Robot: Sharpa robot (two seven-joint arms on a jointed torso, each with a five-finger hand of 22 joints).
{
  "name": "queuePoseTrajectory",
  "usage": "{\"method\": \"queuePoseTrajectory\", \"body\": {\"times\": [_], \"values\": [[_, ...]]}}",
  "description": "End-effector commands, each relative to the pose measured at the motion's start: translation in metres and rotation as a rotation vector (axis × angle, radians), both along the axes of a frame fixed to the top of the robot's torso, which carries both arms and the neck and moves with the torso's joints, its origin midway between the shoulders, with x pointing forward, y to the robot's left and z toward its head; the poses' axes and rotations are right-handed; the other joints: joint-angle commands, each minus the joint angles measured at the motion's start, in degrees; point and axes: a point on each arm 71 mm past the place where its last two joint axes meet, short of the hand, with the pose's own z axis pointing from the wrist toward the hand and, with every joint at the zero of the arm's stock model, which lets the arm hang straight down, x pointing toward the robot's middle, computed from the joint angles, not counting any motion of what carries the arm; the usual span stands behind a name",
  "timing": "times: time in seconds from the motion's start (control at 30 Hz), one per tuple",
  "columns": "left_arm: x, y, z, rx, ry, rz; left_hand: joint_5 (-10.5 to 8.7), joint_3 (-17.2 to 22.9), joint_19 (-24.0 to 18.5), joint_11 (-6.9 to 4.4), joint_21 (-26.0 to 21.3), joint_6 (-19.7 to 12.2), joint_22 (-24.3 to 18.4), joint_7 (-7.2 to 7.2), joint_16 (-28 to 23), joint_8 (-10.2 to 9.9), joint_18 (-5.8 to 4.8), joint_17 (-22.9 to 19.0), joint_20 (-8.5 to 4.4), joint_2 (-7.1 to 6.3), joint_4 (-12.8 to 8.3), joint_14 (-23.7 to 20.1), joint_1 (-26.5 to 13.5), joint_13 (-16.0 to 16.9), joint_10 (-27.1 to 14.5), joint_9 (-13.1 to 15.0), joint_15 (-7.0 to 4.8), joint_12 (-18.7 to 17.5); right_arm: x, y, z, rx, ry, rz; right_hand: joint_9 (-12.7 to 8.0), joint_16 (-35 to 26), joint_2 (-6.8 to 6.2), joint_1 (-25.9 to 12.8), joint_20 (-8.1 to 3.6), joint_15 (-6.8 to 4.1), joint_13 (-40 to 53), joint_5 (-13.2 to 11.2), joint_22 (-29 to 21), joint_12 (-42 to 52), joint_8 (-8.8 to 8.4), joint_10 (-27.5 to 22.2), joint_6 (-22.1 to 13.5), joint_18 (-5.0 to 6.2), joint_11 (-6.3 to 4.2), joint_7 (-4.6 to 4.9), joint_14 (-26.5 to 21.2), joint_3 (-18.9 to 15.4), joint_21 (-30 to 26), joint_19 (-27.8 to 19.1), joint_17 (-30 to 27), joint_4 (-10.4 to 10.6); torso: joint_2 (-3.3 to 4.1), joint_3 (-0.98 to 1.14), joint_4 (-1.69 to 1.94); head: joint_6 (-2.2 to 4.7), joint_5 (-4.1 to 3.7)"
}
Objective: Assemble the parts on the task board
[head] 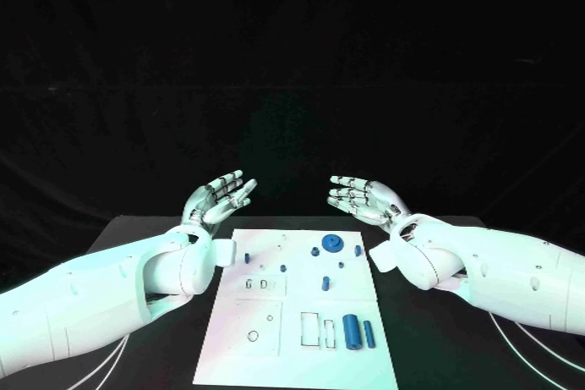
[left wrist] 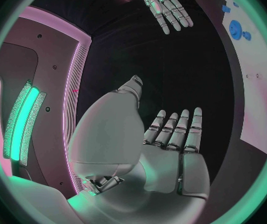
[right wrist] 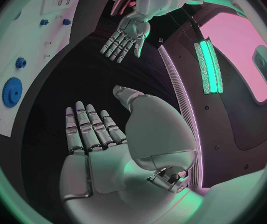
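On the near end of the task board (head: 232, 356), closest to the robot and well behind both sets of fingers, two blue cylinders (head: 358, 331) lie side by side, the left one thicker. Just to their left are rectangular cut-outs (head: 312, 328) in the white plate, and farther left a square outline with a small round hole (head: 253, 336). No brand, label or writing can be read anywhere on the board or on the arms.

Toward the middle of the board a small upright blue pin (head: 325, 282) stands by itself, with a pair of small slots (head: 257, 283) to its left. Beyond these, still short of the fingertips, sit several small blue pieces: one near the left edge (head: 245, 258), one at mid-board (head: 283, 268), and a small round part (head: 314, 252) beside the blue gear (head: 331, 243), which lies flat near the far end, between the two wrists. Another small blue part (head: 358, 250) stands just right of the gear.

Past the far edge of the board, both hands hover over the black table (head: 146, 229), touching nothing. The left hand (head: 217, 199) has its palm turned up and inward with fingers spread and nothing in them. The right hand (head: 363, 199) mirrors it, fingers apart and slightly curved, likewise holding nothing. The two palms face each other, well apart, with all the parts lying behind the fingertips.
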Motion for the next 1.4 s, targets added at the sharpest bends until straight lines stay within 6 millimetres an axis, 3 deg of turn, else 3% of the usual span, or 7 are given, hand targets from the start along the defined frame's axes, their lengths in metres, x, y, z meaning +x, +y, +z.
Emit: {"method": "queuePoseTrajectory", "body": {"times": [0.03, 0.2, 0.37, 0.63, 0.87, 1.13, 1.4], "values": [[-0.001, -0.001, 0.007, -0.024, -0.031, -0.02, -0.34, 0.9, 5.6, 0.26, 2.7, 3.5, 1.2, 5.83, 2.9, 1.4, 0.59, 1.7, -0.13, 0.96, 0.0, 7.7, 0.1, 0.3, 4.7, 0.9, -0.9, 0.7, 0.001, 0.001, 0.007, -0.092, -0.102, 0.031, 1.4, 1.9, -0.58, 2.2, -0.02, -0.94, 0.4, 0.0, 0.5, 0.9, 1.99, 10.1, 6.7, 1.4, -0.66, 8.15, 8.8, 1.1, 1.5, 4.1, 1.1, -2.4, 0.83, -0.13, 0.37, -0.01, -0.12], [-0.002, 0.002, 0.013, -0.028, -0.039, -0.027, -0.44, 2.6, 10.5, 1.08, 5.9, 13.5, 2.3, 5.89, 6.8, 5.7, 2.7, 3.7, -0.46, 2.37, -0.4, 15.0, 0.9, 1.6, 20.4, 3.4, -2.46, 4.9, 0.005, -0.003, 0.013, -0.151, -0.139, 0.039, 2.4, 3.1, -1.25, 2.7, -0.06, -1.8, 0.7, -0.3, 1.4, 1.4, 3.6, 17.0, 12.3, 2.31, -1.27, 7.9, 14.2, 1.9, 3.9, 10.7, 1.7, -3.5, 1.43, -0.21, 0.61, -0.24, -0.36], [-0.004, 0.005, 0.021, -0.034, -0.046, -0.046, -0.45, 4.1, 14.3, -1.1, 8.7, 18.6, 3.3, 5.33, 10.3, 7.8, 5.23, 5.7, -0.61, 2.31, -0.8, 21.1, 2.1, 1.9, 28.4, 4.5, -4.76, 7.1, 0.01, -0.005, 0.019, -0.262, -0.17, 0.078, 3.4, 4.4, -2.27, 3.0, -0.19, -3.12, 0.7, -1.1, 2.5, 1.4, 5.17, 20.6, 18.3, 3.71, -2.18, 7.29, 18.5, 2.7, 7.1, 18.3, 2.1, -4.6, 2.71, -0.26, 0.89, 0.07, -0.7], [-0.011, 0.005, 0.032, -0.05, -0.049, -0.093, -0.44, 6.3, 19.6, -2.35, 13.1, 20.9, 5.0, 4.39, 13.0, 8.2, 7.06, 8.3, -1.79, 1.02, -1.1, 27.2, 3.5, 1.2, 32.6, 4.6, -6.63, 6.1, 0.017, -0.004, 0.024, -0.561, -0.239, 0.177, 4.4, 8.9, -5.05, 2.8, -3.15, -7.06, 0.9, -2.2, 4.2, 2.2, 7.7, 29.4, 26.0, 4.4, -5.36, 4.52, 30.1, 4.3, 12.0, 27.5, 4.6, -5.7, 4.44, -0.42, 1.52, -0.07, -1.61], [-0.021, -0.001, 0.044, -0.07, -0.054, -0.145, -0.43, 7.5, 22.8, -2.91, 16.3, 21.7, 6.5, 4.02, 14.4, 8.1, 7.05, 10.0, -3.74, 0.22, -1.0, 30.2, 3.6, 1.1, 34.5, 4.5, -7.55, 5.2, 0.02, -0.003, 0.028, -0.836, -0.318, 0.211, 5.6, 16.8, -6.9, 2.7, -8.17, -11.79, 1.7, -1.2, 9.1, 2.8, 9.43, 37.5, 30.9, 4.32, -8.75, 1.86, 43.9, 2.8, 21.3, 38.1, 11.2, -5.9, 6.29, -0.55, 2.14, 0.25, -2.36], [-0.03, -0.006, 0.055, -0.085, -0.061, -0.182, -0.45, 8.0, 24.0, -3.07, 18.3, 21.8, 7.4, 3.92, 15.0, 7.8, 7.02, 11.2, -4.65, -0.25, -1.0, 31.3, 3.4, 1.1, 35.0, 4.4, -7.88, 4.3, 0.02, 0.002, 0.031, -1.01, -0.412, 0.192, 6.4, 26.1, -8.44, 1.9, -10.5, -13.6, 3.3, 0.6, 13.9, 1.7, 9.21, 39.0, 32.0, 4.05, -9.81, 0.69, 50.1, 2.1, 28.7, 42.7, 19.9, -4.7, 7.92, -0.58, 2.58, 0.5, -2.94], [-0.033, -0.008, 0.06, -0.093, -0.065, -0.199, -0.45, 8.1, 24.3, -3.02, 18.9, 21.8, 7.8, 3.95, 14.9, 7.7, 6.98, 11.4, -4.83, -0.38, -1.0, 30.9, 3.3, 1.1, 35.0, 4.4, -7.82, 4.0, 0.02, 0.01, 0.032, -1.084, -0.46, 0.184, 8.0, 54.9, -10.63, 1.1, -10.49, -13.16, 6.8, 1.4, 45.7, 1.5, 8.62, 35.2, 30.9, 0.38, -9.65, 1.3, 52.2, 2.7, 56.3, 52.3, 48.1, -1.4, 9.09, -0.58, 3.19, 0.53, -3.51]]}}
